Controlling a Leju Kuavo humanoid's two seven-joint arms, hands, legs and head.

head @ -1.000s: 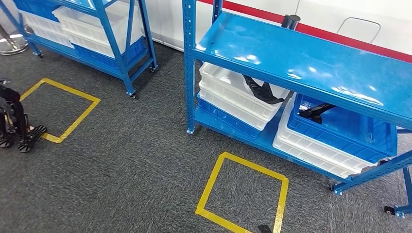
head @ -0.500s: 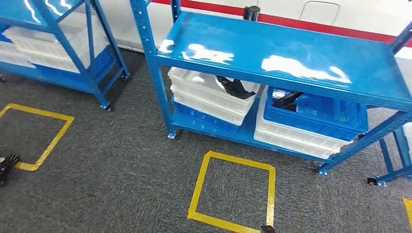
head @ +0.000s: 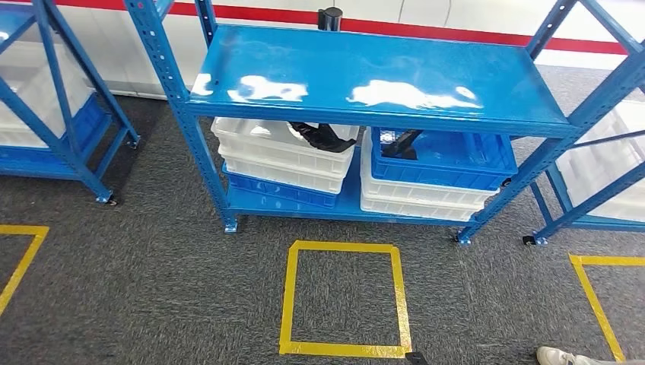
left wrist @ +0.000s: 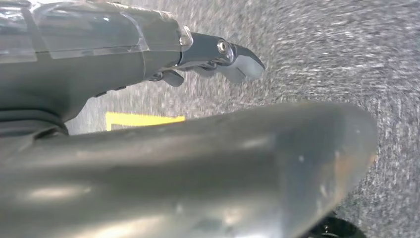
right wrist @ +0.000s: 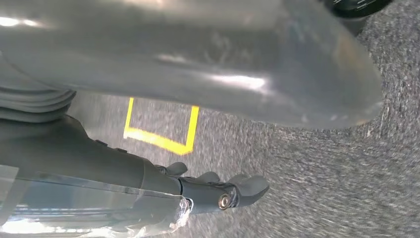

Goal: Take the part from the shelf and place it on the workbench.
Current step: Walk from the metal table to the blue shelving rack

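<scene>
My left hand hangs over the carpet, holding nothing, fingers loosely extended. On the shelf, a dark part lies in the white bin, another in the blue bin. My right hand hangs likewise, holding nothing. Nothing taken yet; approach, pick and placing remain.
</scene>
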